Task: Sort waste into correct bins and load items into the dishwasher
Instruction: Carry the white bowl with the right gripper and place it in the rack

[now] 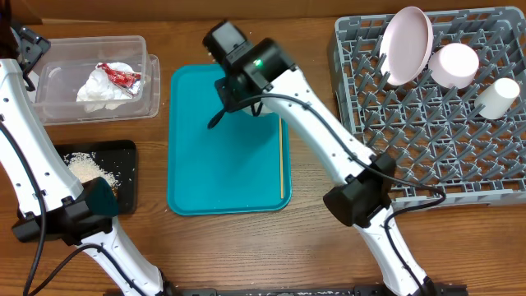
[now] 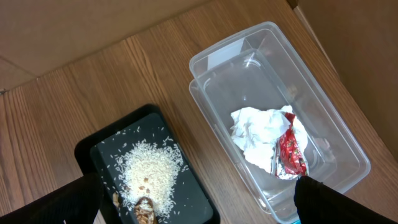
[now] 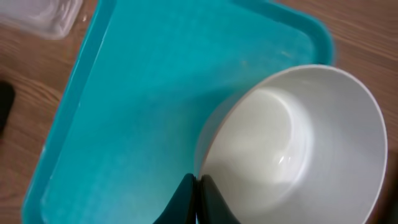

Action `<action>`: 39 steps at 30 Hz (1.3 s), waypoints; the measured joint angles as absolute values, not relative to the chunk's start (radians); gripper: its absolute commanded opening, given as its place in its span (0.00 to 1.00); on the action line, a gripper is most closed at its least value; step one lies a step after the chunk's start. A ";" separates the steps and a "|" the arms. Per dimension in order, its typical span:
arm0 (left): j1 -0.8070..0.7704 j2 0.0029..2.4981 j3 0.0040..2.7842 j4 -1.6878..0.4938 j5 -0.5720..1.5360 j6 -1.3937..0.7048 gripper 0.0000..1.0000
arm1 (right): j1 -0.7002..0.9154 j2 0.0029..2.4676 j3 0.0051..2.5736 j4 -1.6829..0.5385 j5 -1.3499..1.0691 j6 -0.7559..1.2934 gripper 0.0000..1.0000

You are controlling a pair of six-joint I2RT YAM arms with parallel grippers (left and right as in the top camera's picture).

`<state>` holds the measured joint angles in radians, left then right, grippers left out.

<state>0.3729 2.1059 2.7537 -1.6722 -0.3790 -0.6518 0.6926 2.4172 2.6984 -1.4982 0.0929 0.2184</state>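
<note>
My right gripper [image 3: 198, 186] is shut on the rim of the white bowl [image 3: 292, 149], held over the teal tray [image 3: 124, 93]. In the overhead view the right gripper [image 1: 220, 115] and arm hide the bowl. The thin wooden stick [image 1: 282, 156] lies along the tray's right side. The clear tub [image 1: 152, 82] holds the crumpled napkin [image 1: 99, 86] and red wrapper [image 1: 119, 76]. The black tray [image 1: 123, 152] holds rice [image 1: 86, 168]. My left gripper [image 2: 199, 198] is open and empty above both bins, where the napkin [image 2: 258, 134], wrapper [image 2: 289, 152], rice [image 2: 149, 168] and brown bits [image 2: 144, 211] show.
The grey dish rack [image 1: 427, 156] stands at the right with the pale plate [image 1: 408, 45], white bowl [image 1: 454, 64] and white cup [image 1: 499, 94] in its far part. The teal tray [image 1: 222, 173] lies in the middle. Cardboard walls run along the back.
</note>
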 measured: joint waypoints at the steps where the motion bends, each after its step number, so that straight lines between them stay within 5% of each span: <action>1: 0.373 2.106 2.754 -1.672 -0.379 -0.652 1.00 | 0.683 2.417 2.730 -1.520 0.094 0.233 0.04; 8: 0.373 2.106 2.754 -1.672 -0.379 -0.652 1.00 | 0.433 2.383 2.996 -1.691 0.032 0.339 0.04; 16: 0.373 2.106 2.754 -1.672 -0.379 -0.652 1.00 | -0.116 2.299 3.028 -1.692 -0.339 0.355 0.04; 22: 0.373 2.106 2.754 -1.672 -0.379 -0.652 1.00 | -0.372 2.299 2.962 -1.695 -0.683 0.333 0.04; 39: 0.373 2.106 2.754 -1.672 -0.379 -0.652 1.00 | -0.555 2.294 2.593 -1.694 -0.872 0.292 0.04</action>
<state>0.3729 2.1059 2.7541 -1.6722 -0.3790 -0.6518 -0.5552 2.2936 2.5927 -1.6936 -0.8722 0.2924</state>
